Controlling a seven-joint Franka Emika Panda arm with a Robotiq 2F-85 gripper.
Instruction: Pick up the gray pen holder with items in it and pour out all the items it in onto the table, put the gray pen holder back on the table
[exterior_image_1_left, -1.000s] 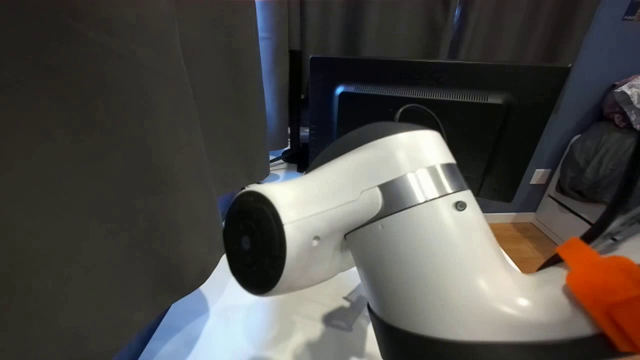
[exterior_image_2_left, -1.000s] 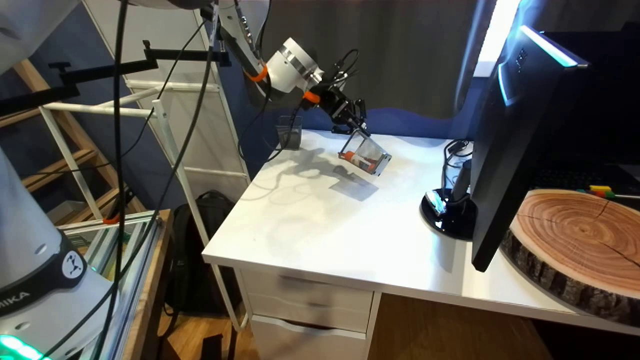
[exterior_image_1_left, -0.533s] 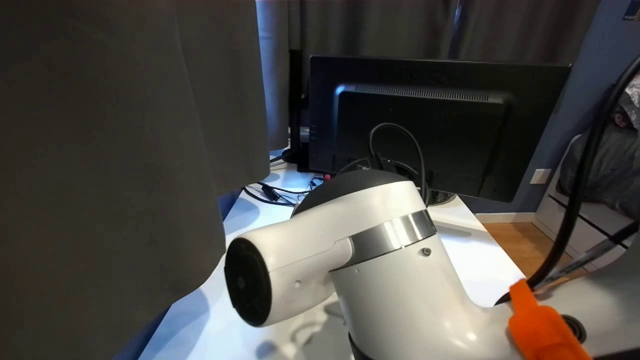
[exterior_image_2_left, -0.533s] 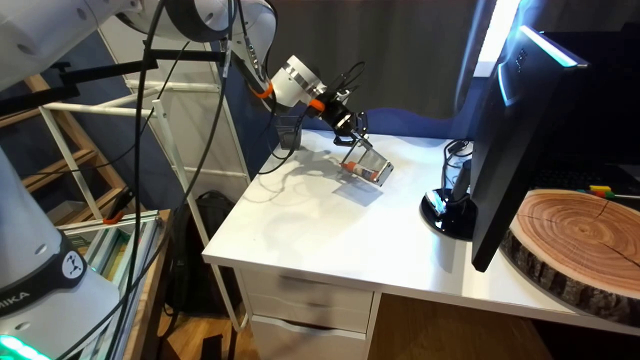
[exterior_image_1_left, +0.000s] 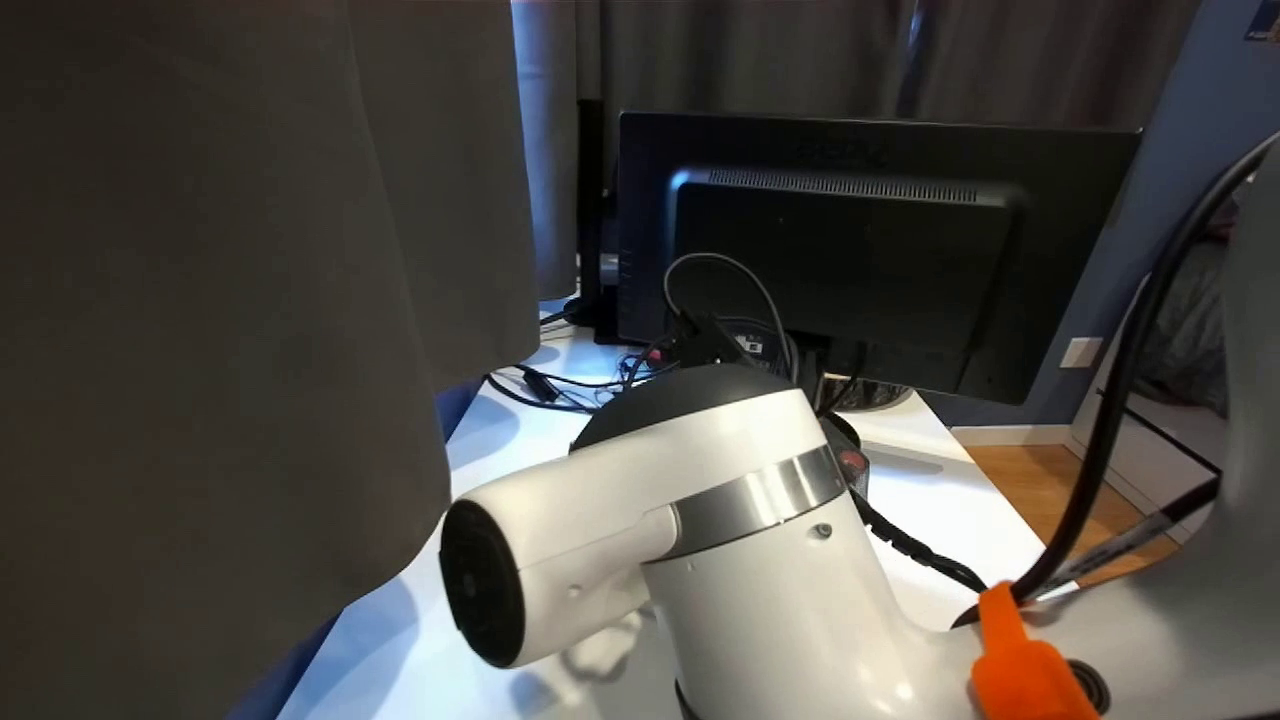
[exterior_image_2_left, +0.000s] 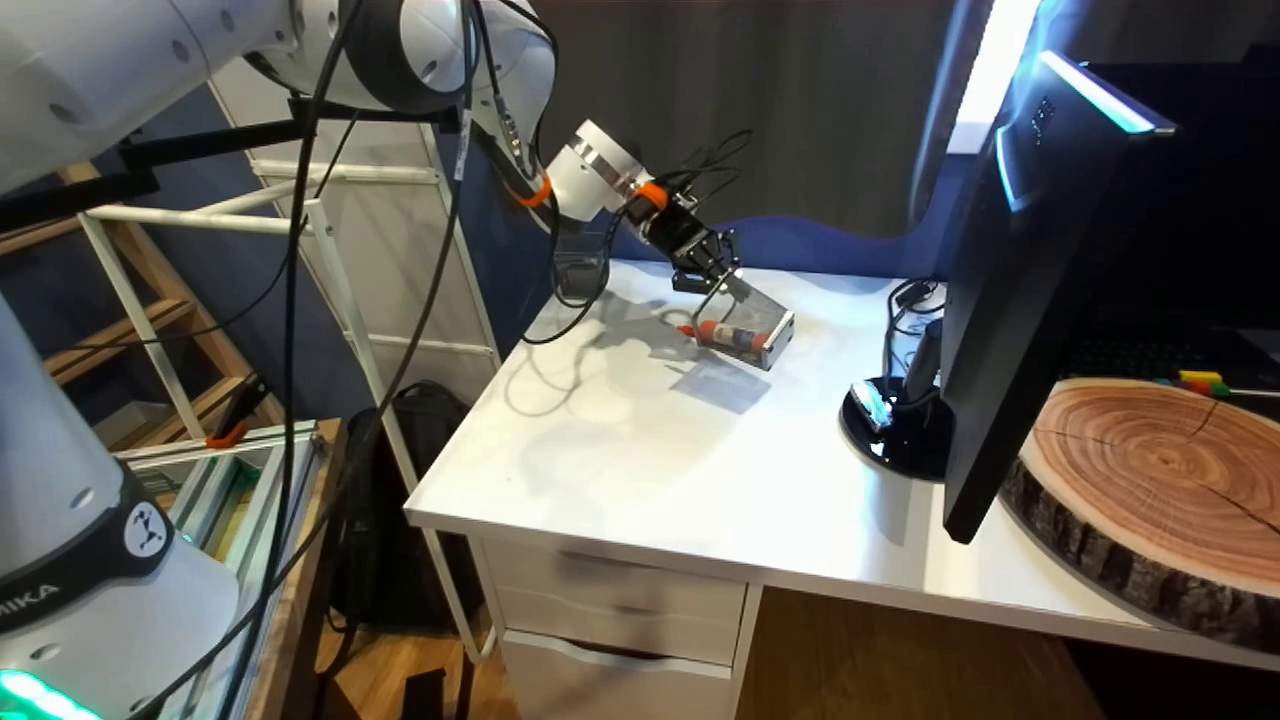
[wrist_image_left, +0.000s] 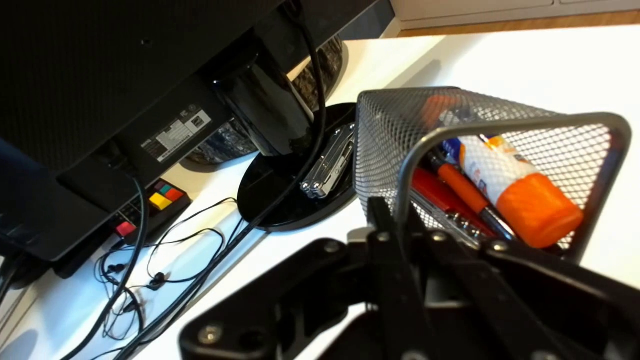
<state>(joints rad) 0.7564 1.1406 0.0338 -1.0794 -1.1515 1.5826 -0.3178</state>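
The gray pen holder (exterior_image_2_left: 768, 303) is a mesh cup, tilted well over and held above the white table (exterior_image_2_left: 600, 430). Its base points right and its open end left in an exterior view. In the wrist view the pen holder (wrist_image_left: 380, 145) fills the right middle. Inside lie a white tube with an orange cap (wrist_image_left: 540, 210), an orange pen (wrist_image_left: 462, 187) and a red item (wrist_image_left: 440, 197). My gripper (wrist_image_left: 397, 215) is shut on the holder's rim; the gripper (exterior_image_2_left: 718, 278) also shows in an exterior view. In an exterior view (exterior_image_1_left: 855, 470) the arm mostly hides the holder.
The monitor (exterior_image_2_left: 1060, 250) stands on a round black base (exterior_image_2_left: 890, 445) with a silver multitool (wrist_image_left: 330, 160) on it. Cables (wrist_image_left: 165, 280) lie beside it. A wood slab (exterior_image_2_left: 1170, 460) is behind the monitor. Another mesh container (exterior_image_2_left: 580, 275) stands at the table's back left corner. A curtain (exterior_image_1_left: 250, 300) hangs alongside.
The arm has lowered, and the gripper and pen holder have moved slightly down and right in an exterior view. The holder has tilted closer to horizontal. The items stay inside it.
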